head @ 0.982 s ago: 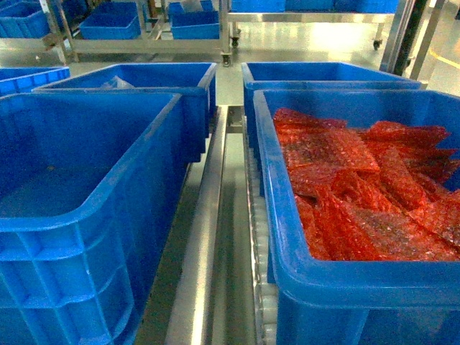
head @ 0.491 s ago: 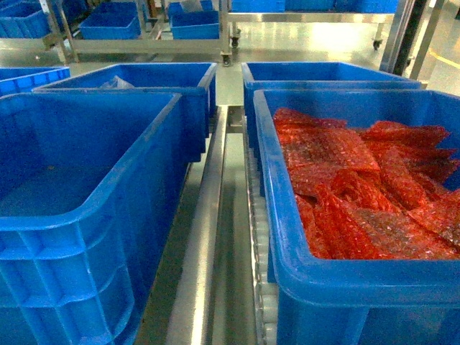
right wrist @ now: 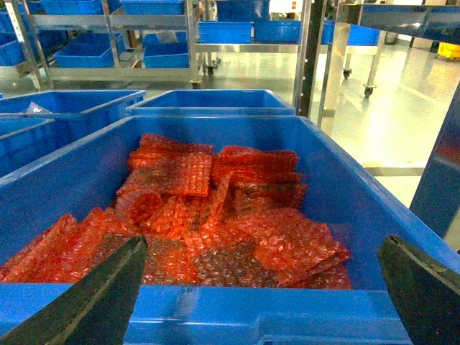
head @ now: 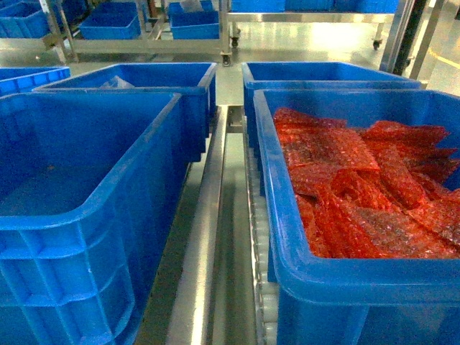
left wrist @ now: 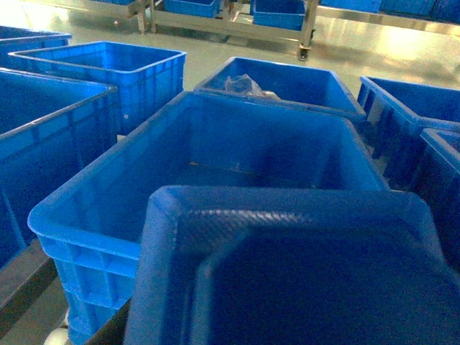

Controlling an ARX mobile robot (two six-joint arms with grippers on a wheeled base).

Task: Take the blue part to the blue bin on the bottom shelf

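I start on the left. At the far left edge of the head view sits the corner of a blue bin [head: 29, 72]. In front of it the near left bin [head: 108, 194] takes up most of that side, and its floor looks bare apart from a few small specks.

My left wrist camera looks over the same group of bins. A dark blue part [left wrist: 287, 266], tray-shaped with a raised rim and a textured face, fills the near foreground there. It blocks the lower half of the view. Only a sliver of the left gripper shows, so I cannot tell how its fingers stand or whether they have the part.

Beyond the near left bin stands a far left bin [head: 194, 68] with a crumple of clear plastic [head: 115, 83] inside. A steel rail [head: 208, 237] runs from near to far between the left and right rows of bins. Just right of it, white rollers [head: 267, 316] show under the near right bin.

On the right, the far right bin [head: 323, 68] stands directly behind the near right bin [head: 269, 180]; I cannot see its contents. The near right bin is heaped with red bubble-wrap bags [head: 352, 194] lying flat and overlapping.

The right gripper [right wrist: 262, 244] hangs at that bin's near wall, its two dark fingers [right wrist: 108, 295] spread wide with nothing between them.

Far across the floor, a wheeled steel rack [head: 144, 44] carries more blue bins [head: 111, 21].
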